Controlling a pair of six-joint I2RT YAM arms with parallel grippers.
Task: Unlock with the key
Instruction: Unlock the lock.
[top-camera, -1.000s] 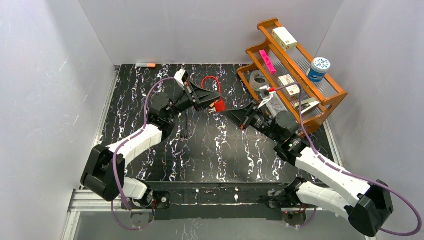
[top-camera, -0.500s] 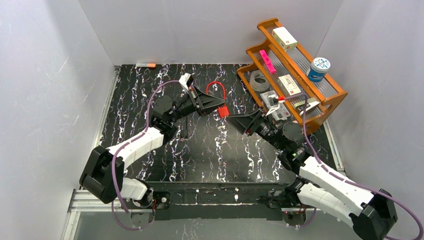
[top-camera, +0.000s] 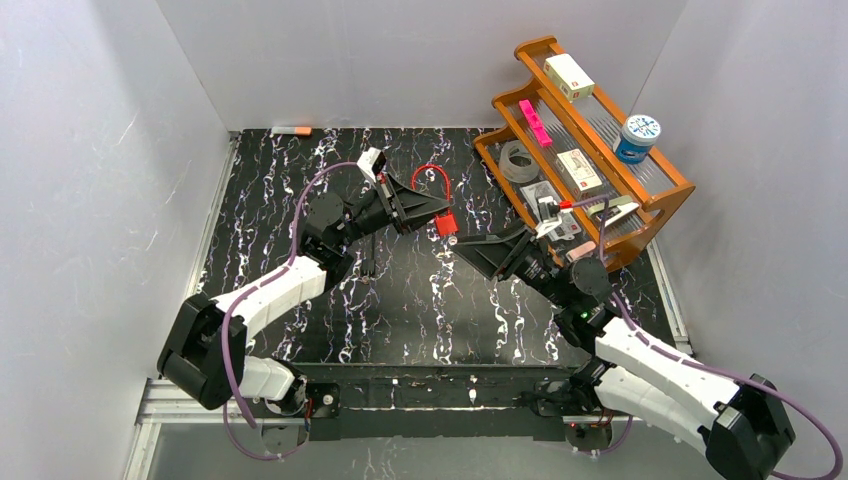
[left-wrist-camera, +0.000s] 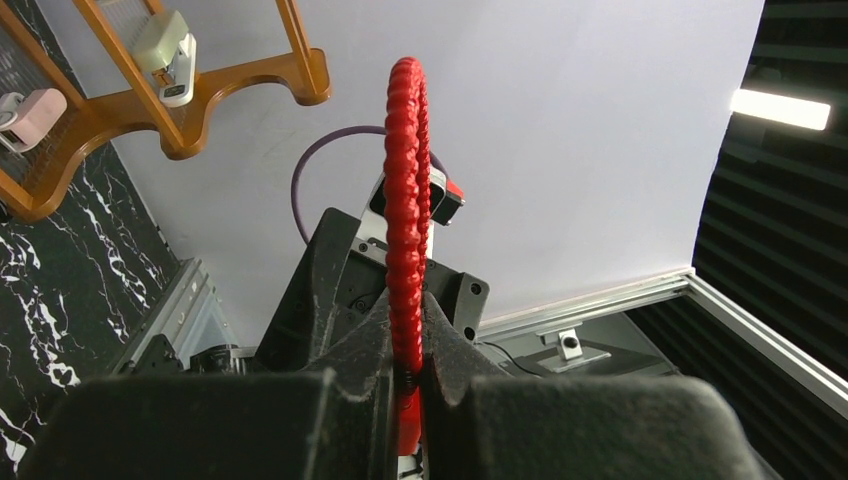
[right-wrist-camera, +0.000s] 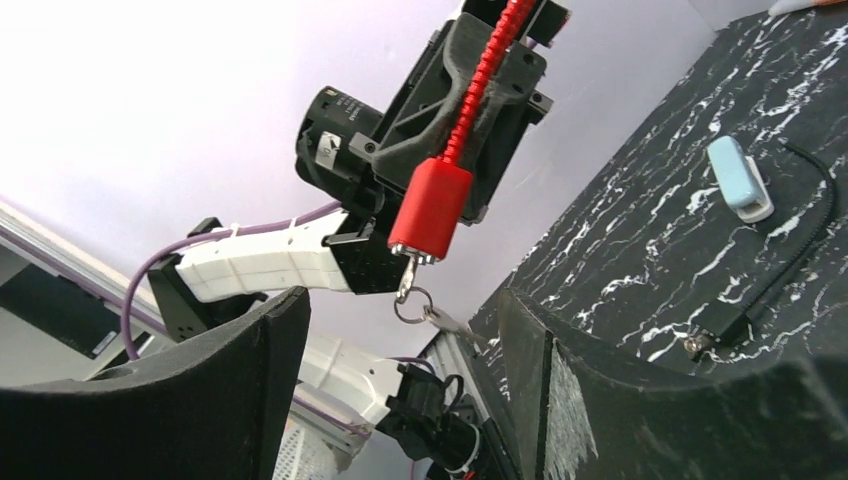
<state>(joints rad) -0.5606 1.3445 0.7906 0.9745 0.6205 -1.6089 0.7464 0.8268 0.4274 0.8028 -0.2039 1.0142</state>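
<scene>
A red padlock (top-camera: 445, 224) with a red ribbed cable shackle (top-camera: 432, 178) hangs in the air over the table's back middle. My left gripper (top-camera: 425, 208) is shut on the cable (left-wrist-camera: 407, 200) just above the lock body, jaws pinching it from both sides. In the right wrist view the lock body (right-wrist-camera: 430, 210) points down with a silver key (right-wrist-camera: 407, 275) in its bottom; a ring (right-wrist-camera: 408, 308) and a second key (right-wrist-camera: 455, 325) dangle from it. My right gripper (right-wrist-camera: 400, 320) stands open just below, its fingers (right-wrist-camera: 230, 380) wide on either side and touching nothing.
A wooden rack (top-camera: 655, 215) with small boxes, a tape roll and a blue-lidded jar stands at the back right. A black cable (top-camera: 370, 250) lies on the marbled table under the left arm. A small blue and white object (right-wrist-camera: 738, 178) lies nearby.
My right gripper has opened and let go of the key, drawing back a little. My left gripper carried the lock slightly right and toward the front, then held still.
</scene>
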